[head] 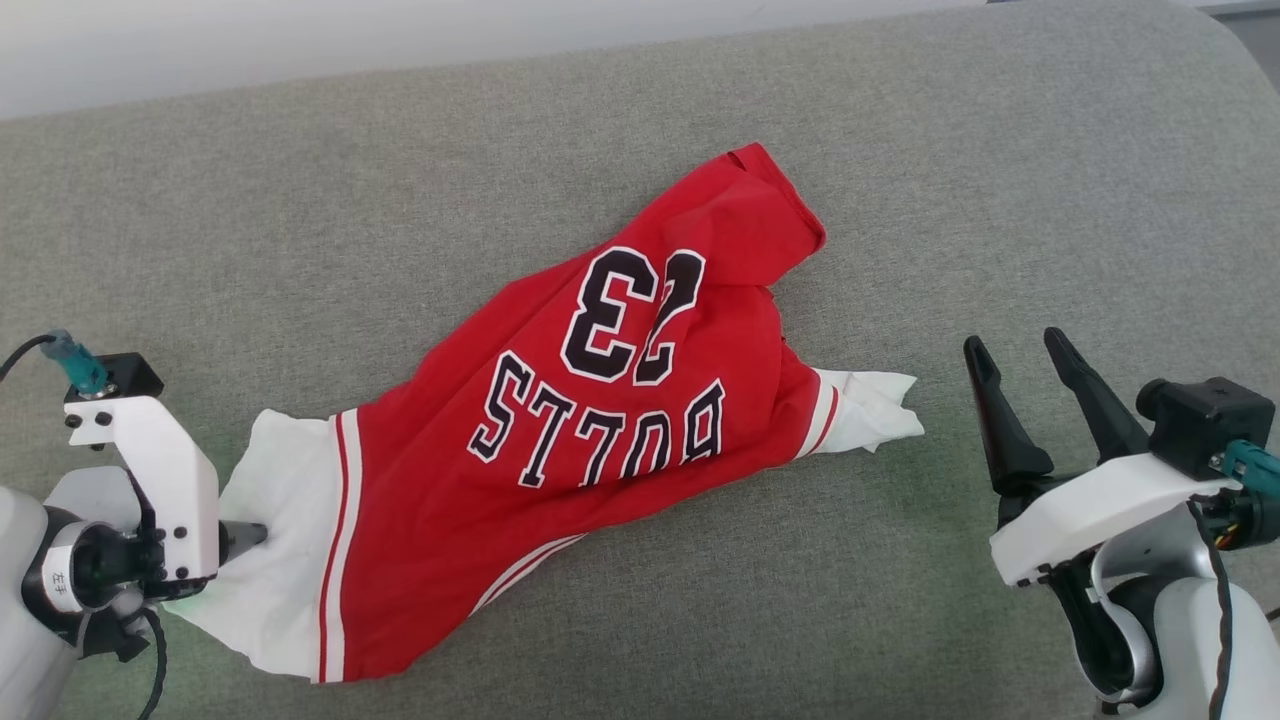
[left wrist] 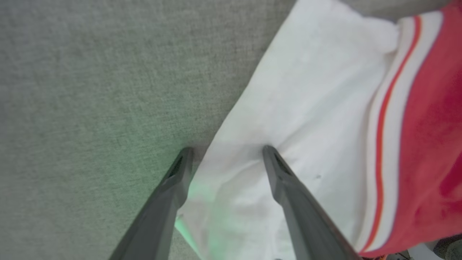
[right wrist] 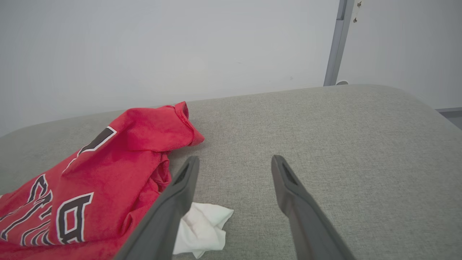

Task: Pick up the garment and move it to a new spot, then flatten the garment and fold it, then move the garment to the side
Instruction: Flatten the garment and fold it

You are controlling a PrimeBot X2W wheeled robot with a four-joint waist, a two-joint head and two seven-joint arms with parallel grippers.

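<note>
The garment (head: 620, 420), a red jersey with black lettering and the number 23, lies crumpled across the grey cushion, lettering upside down to me. Its white sleeves stick out at the lower left and the right. My left gripper (head: 250, 535) is at the lower left sleeve (left wrist: 317, 108). It is open, with one finger resting on the white cloth and the other on the grey fabric at the sleeve's edge (left wrist: 225, 150). My right gripper (head: 1015, 340) stands open to the right of the other white sleeve (right wrist: 202, 227), apart from it, with nothing between its fingers (right wrist: 234, 158).
The grey upholstered surface (head: 300, 200) extends all round the jersey, with a rounded far edge against a pale wall (right wrist: 180, 43). A grey metal post (right wrist: 335, 43) stands behind the far right corner.
</note>
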